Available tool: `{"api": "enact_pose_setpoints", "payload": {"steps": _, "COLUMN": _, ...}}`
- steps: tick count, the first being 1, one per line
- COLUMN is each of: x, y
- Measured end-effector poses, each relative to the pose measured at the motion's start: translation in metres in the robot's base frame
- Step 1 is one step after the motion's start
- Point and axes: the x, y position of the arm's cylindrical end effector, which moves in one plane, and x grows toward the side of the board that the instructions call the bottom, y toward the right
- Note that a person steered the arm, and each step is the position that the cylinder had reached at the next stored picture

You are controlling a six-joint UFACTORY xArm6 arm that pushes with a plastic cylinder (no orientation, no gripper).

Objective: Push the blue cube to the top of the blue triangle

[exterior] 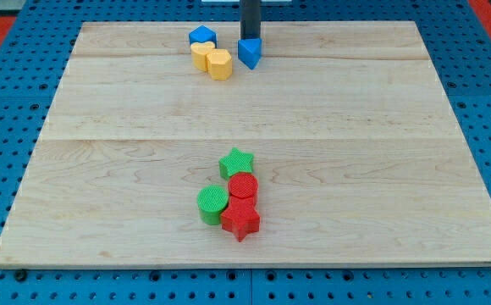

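- Camera view: tip (pixel 251 38) is seen near the surface's (pixel 381 169) top edge, just behind the blue triangle (pixel 249 52), touching it or nearly so; contact cannot be confirmed.
- No pincer is fitted; only a straight dark rod is present, so no open/closed state applies.
- Blue cube (pixel 201 36) is located to the view's left of the triangle, close by, at roughly the same height in the view.
- Step judged: approach phase; cube not yet at the triangle's top.
- Next move is judged to require the tip to be brought round to the cube's left side, then a push rightward and slightly upward.
- Yellow blocks (pixel 212 60), two, are seen just below the cube, touching or nearly so; risk of being dragged along.
- Triangle itself may be displaced by the tip.
- Green star (pixel 236 162), red cylinder (pixel 243 186), green cylinder (pixel 212 203), red star (pixel 240 221) are clustered well apart, near the view's bottom; no obstruction expected.
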Motion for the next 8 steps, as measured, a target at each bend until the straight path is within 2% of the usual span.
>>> {"api": "enact_pose_setpoints", "payload": {"steps": 2, "x": 0.009, "y": -0.002}}
{"api": "enact_pose_setpoints", "payload": {"steps": 4, "x": -0.019, "y": -0.022}}
{"api": "enact_pose_setpoints", "payload": {"steps": 5, "x": -0.015, "y": -0.034}}
{"api": "enact_pose_setpoints", "payload": {"steps": 6, "x": -0.043, "y": -0.062}}
{"api": "enact_pose_setpoints", "payload": {"steps": 7, "x": -0.043, "y": -0.102}}
{"api": "enact_pose_setpoints", "payload": {"steps": 8, "x": -0.026, "y": -0.126}}
